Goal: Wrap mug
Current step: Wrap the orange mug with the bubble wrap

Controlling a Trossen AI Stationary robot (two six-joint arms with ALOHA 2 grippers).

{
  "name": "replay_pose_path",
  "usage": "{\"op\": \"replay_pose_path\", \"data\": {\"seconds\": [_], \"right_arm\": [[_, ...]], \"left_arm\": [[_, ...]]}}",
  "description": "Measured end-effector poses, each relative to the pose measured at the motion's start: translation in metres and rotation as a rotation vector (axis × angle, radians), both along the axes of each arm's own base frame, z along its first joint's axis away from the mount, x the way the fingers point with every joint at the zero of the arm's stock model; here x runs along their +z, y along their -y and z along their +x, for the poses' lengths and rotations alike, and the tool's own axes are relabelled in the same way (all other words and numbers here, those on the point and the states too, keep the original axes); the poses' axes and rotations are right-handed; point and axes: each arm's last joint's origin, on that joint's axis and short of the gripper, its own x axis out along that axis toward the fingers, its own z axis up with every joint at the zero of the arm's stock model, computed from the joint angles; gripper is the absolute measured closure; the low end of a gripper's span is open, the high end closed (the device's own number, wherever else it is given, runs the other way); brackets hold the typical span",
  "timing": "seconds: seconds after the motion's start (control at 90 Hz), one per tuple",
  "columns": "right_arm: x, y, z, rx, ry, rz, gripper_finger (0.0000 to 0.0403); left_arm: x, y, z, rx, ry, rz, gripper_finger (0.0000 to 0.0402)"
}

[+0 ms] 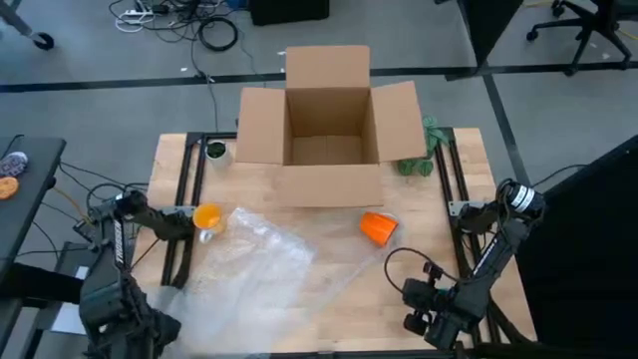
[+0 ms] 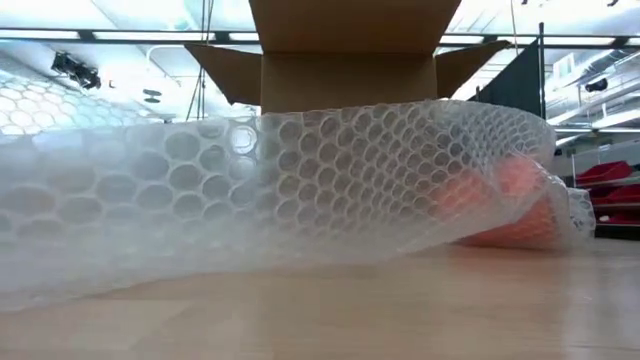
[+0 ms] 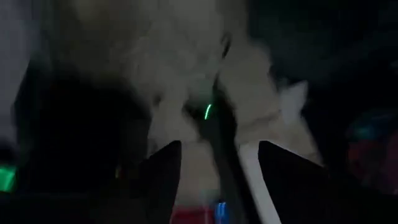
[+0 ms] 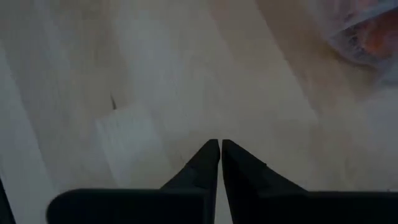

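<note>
The small bright orange rounded mug lies on its side on the light wooden tabletop, just in front of the open brown cardboard box and toward the right side, with an edge of the clear bubble wrap sheet lying over or against it. In the low view the mug shows as an orange blur behind the bubble wrap sheet, which fills most of that picture, with the box rising behind. The sheet spreads loosely across the middle and left front of the tabletop. A second small orange-yellow object sits at the sheet's left edge, close to the left arm; what it is cannot be told. A dark green crumpled object lies beside the box's right flap. The left end effector is at the front left corner of the tabletop, well away from the orange-yellow object; its wrist view shows the two dark fingers spread apart with nothing between them. The right end effector hangs over bare wood at the front right corner of the tabletop, well apart from the mug, its fingertips pressed together and pinching nothing; the wrapped edge with a trace of orange shows in a corner of its wrist view.
</note>
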Motion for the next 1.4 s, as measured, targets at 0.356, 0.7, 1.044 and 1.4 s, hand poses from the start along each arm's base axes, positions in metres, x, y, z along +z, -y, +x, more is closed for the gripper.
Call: {"op": "replay_pose_path", "data": {"seconds": [0.356, 0.7, 1.044, 1.4], "right_arm": [[0.023, -0.007, 0.018, 0.088, 0.145, -0.076, 0.0403], [0.036, 0.009, 0.081, 0.145, 0.359, -0.153, 0.0403], [0.046, 0.043, 0.129, 0.121, 0.436, -0.158, 0.0403], [0.020, 0.037, 0.137, 0.135, 0.371, -0.132, 0.0403]], "left_arm": [[-0.090, -0.009, 0.092, -0.236, 0.586, 0.627, 0.0216], [-0.206, -0.044, 0.121, -0.379, 0.289, 0.712, 0.0216], [-0.254, -0.095, 0.111, -0.562, 0.199, 0.643, 0.0216], [-0.245, -0.101, 0.125, -0.771, 0.308, 0.623, 0.0216]]}}
